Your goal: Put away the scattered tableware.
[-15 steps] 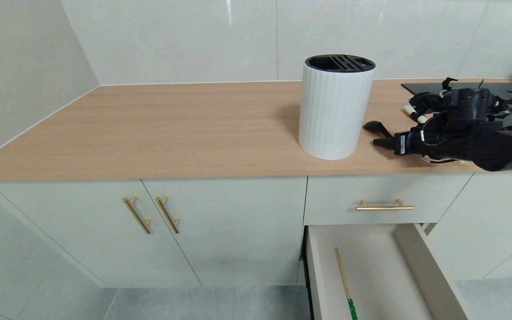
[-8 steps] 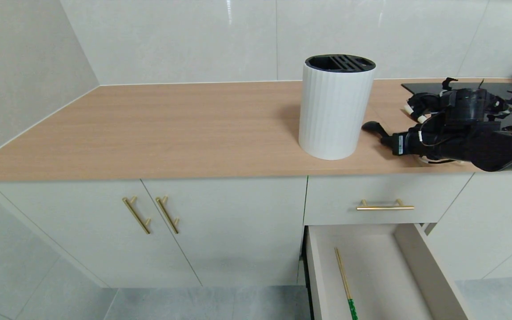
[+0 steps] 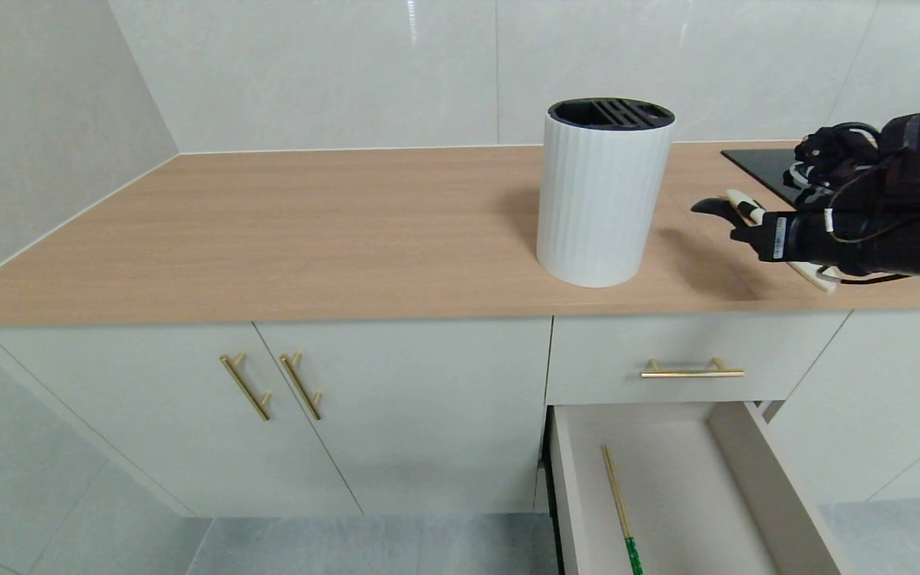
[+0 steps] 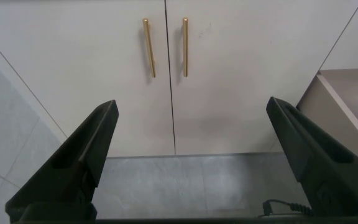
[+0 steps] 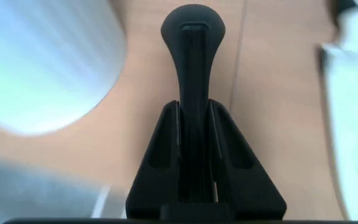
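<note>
My right gripper [image 3: 747,231] hangs above the counter to the right of the white ribbed utensil holder [image 3: 602,200], shut on a black-handled utensil [image 3: 709,208] whose rounded end points toward the holder. In the right wrist view the black handle [image 5: 194,37] sticks out between the shut fingers [image 5: 160,143], with the holder [image 5: 42,62] blurred on one side. A white knife-like piece [image 3: 744,203] lies on the counter behind the gripper. My left gripper [image 4: 191,162] is low in front of the cabinet doors, open and holding nothing.
The holder's black slotted top [image 3: 612,112] faces up. A black cooktop [image 3: 763,164] sits at the back right of the wooden counter [image 3: 308,231]. Below it, an open drawer [image 3: 755,479] holds chopsticks [image 3: 618,503]. A shut drawer with a gold handle [image 3: 691,371] lies above.
My right gripper has risen off the counter with the black-handled utensil and shifted slightly right. The holder and the drawer have stayed put.
</note>
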